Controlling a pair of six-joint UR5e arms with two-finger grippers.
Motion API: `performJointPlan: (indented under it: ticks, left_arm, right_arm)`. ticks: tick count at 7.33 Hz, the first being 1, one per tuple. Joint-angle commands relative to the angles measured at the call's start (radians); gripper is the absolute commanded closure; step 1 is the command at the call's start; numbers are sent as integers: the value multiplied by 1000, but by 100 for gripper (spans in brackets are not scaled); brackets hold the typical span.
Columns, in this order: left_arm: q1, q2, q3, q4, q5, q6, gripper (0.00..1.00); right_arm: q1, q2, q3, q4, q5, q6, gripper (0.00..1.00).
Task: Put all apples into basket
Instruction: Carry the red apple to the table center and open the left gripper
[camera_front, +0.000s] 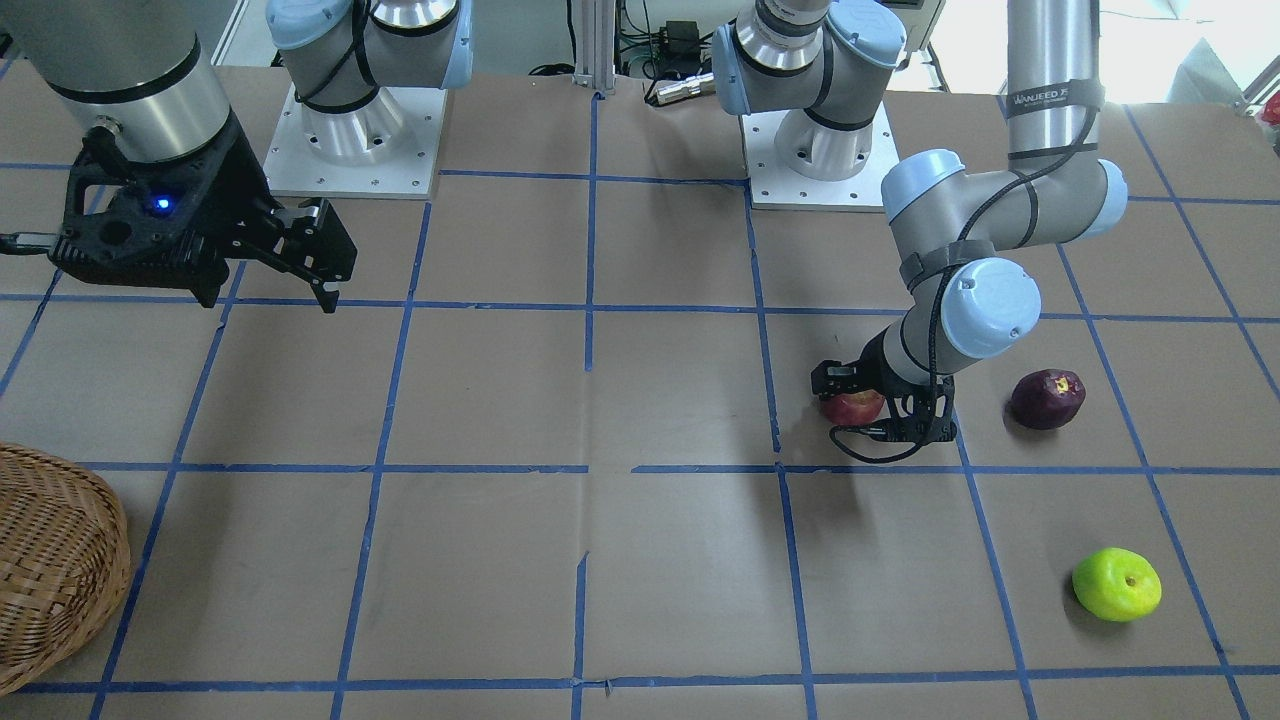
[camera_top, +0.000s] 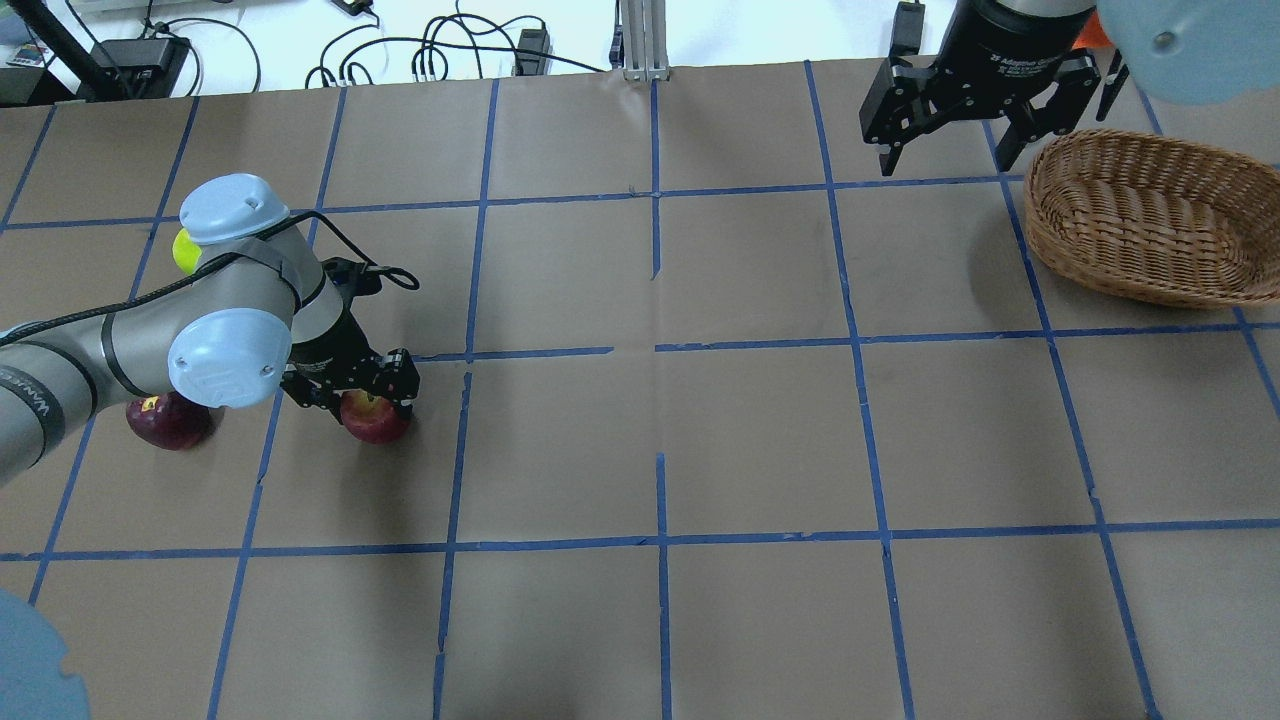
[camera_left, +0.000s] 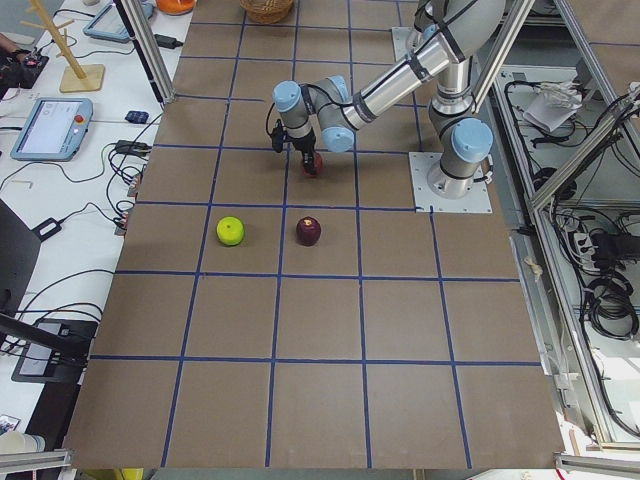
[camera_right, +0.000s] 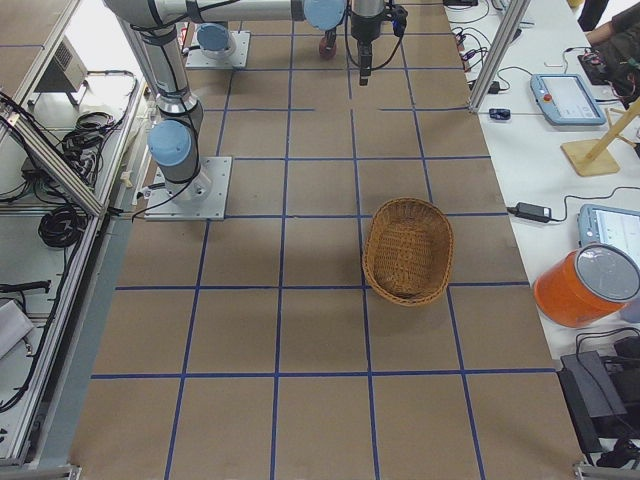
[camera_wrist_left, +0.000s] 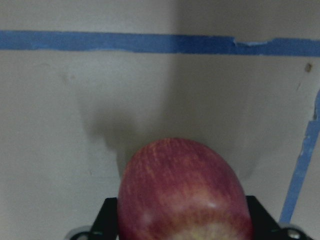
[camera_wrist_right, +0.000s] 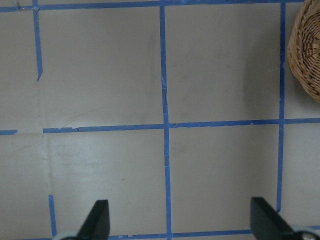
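My left gripper (camera_front: 848, 392) is down at the table with its fingers closed against both sides of the red apple (camera_front: 855, 408); in the left wrist view the apple (camera_wrist_left: 182, 190) fills the gap between the pads. The dark purple apple (camera_front: 1047, 398) lies close beside that arm, and the lime green apple (camera_front: 1117, 584) lies further toward the operators' side. The wicker basket (camera_top: 1140, 230) stands far across the table. My right gripper (camera_top: 945, 150) hangs open and empty high above the table, away from the basket.
The table is brown paper with a blue tape grid (camera_top: 655, 350). The arm bases (camera_front: 355, 140) stand on plates at the robot's edge. Tablets, cables and an orange container (camera_right: 583, 285) lie off the table's side.
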Motion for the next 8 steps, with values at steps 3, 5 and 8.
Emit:
performJointPlan:
  ticks: [3,5,8]
  left_arm:
    - [-256,-70,183,-11,-197,-551,99]
    - [-424,-152,240,51,-257,-719,99]
    - [-481,-253,289,150,-251,-832,76]
  right_arm:
    - [0,0,0,0,0,0,0]
    - [0,0,0,-1,0,0,0]
    - [0,0,0,-1,2,0,0]
